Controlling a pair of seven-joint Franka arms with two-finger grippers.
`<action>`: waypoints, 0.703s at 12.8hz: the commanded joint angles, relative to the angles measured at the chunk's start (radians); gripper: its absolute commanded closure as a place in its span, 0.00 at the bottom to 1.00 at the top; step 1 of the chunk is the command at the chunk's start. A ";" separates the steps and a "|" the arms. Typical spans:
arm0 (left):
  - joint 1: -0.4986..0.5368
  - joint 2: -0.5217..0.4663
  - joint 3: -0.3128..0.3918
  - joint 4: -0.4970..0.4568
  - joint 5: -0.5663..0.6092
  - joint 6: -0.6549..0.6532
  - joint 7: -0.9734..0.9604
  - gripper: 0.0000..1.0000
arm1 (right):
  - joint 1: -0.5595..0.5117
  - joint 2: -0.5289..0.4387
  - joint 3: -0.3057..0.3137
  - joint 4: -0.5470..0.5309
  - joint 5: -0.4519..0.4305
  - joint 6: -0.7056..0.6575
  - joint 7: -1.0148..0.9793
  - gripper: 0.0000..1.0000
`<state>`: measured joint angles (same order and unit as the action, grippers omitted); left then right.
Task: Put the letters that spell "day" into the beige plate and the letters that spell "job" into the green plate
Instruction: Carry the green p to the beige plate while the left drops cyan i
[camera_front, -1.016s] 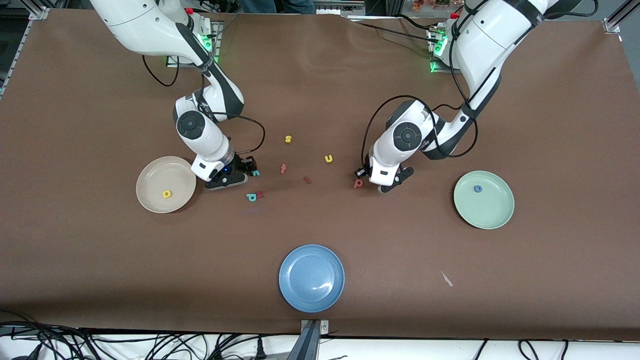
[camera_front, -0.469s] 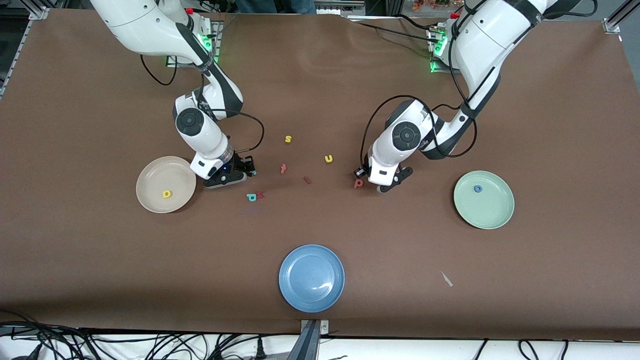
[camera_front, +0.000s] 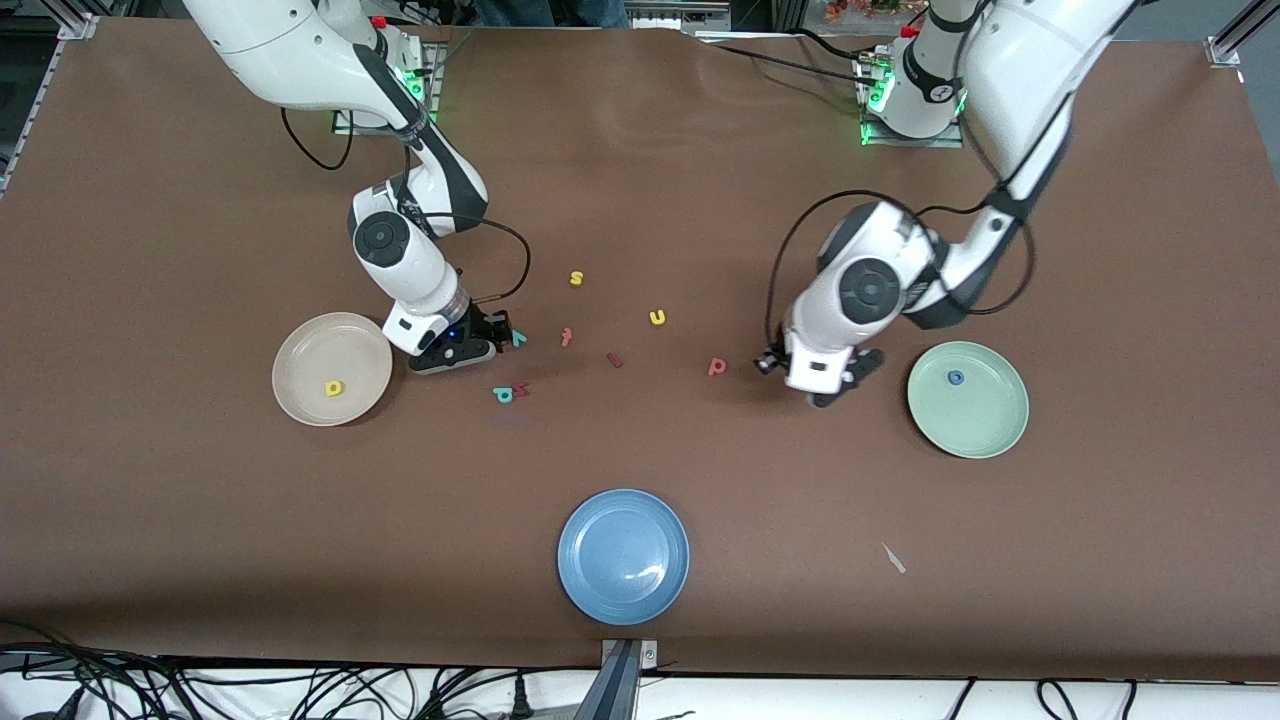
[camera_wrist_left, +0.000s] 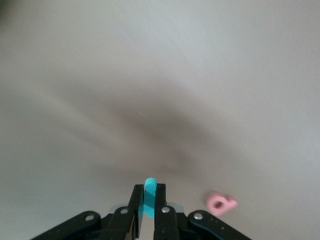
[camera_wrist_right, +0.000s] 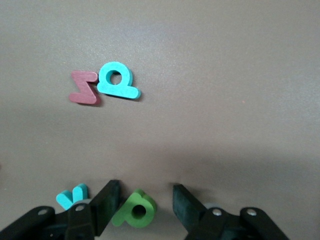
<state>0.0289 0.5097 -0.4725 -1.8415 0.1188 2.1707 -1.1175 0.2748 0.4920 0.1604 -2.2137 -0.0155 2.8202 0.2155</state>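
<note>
Teal j (camera_wrist_left: 150, 185) is clenched in left gripper (camera_wrist_left: 149, 201) over bare table near green plate (camera_front: 990, 432), while right gripper (camera_wrist_right: 142, 197) fingers stand spread around green a (camera_wrist_right: 134, 210), beside y (camera_wrist_right: 71, 196).

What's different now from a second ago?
The left hand, gripping a thin teal letter, swung off the red b toward the green plate. The right hand kept narrowing around the green a. Everything else stayed put.

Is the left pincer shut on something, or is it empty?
Shut on a thin teal letter, pinched upright between the left pincer fingers; which letter, cannot tell.
</note>
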 joint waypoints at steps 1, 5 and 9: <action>0.135 -0.066 -0.009 -0.016 0.027 -0.107 0.173 1.00 | -0.002 -0.050 0.002 -0.089 -0.017 0.007 0.019 0.46; 0.339 -0.057 -0.008 -0.022 0.031 -0.115 0.488 1.00 | -0.002 -0.072 0.002 -0.113 -0.017 0.005 0.019 0.46; 0.399 0.041 0.001 -0.022 0.039 -0.016 0.616 1.00 | -0.002 -0.066 0.002 -0.112 -0.017 0.008 0.019 0.63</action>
<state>0.4264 0.4981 -0.4605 -1.8667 0.1192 2.0857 -0.5208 0.2752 0.4332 0.1622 -2.2933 -0.0155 2.8204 0.2160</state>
